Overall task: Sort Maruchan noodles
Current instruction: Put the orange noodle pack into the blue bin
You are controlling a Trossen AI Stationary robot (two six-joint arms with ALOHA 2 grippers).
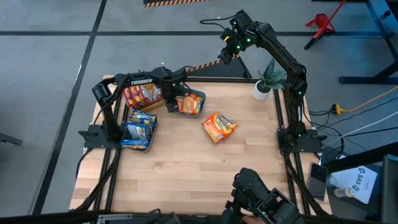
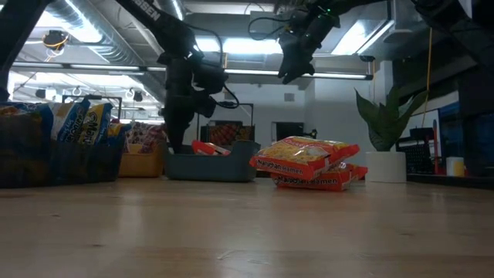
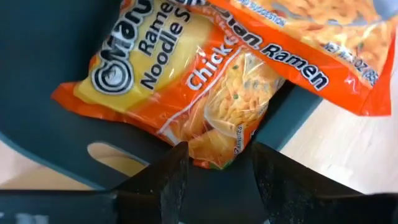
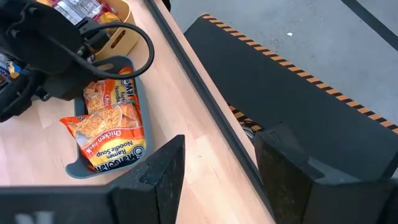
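Observation:
Two orange Maruchan packets [image 1: 219, 126] lie stacked on the bare table near its middle, also seen in the low view [image 2: 309, 162]. More orange packets [image 3: 186, 81] lie in a teal bin [image 1: 202, 99]. Red packets [image 1: 142, 94] fill a yellow bin, and blue-silver packets [image 1: 138, 127] fill a dark bin. My left gripper [image 3: 217, 180] is open, low over the teal bin's left end, with its fingers either side of one orange packet's end. My right gripper [image 4: 221, 180] is open, raised high beyond the table's far edge [image 1: 225, 55].
A potted plant [image 1: 267, 81] in a white pot stands at the far right corner. The three bins cluster at the far left of the table. The near half of the wooden table [image 1: 186, 174] is bare. Another dark machine [image 1: 261, 202] sits at the near edge.

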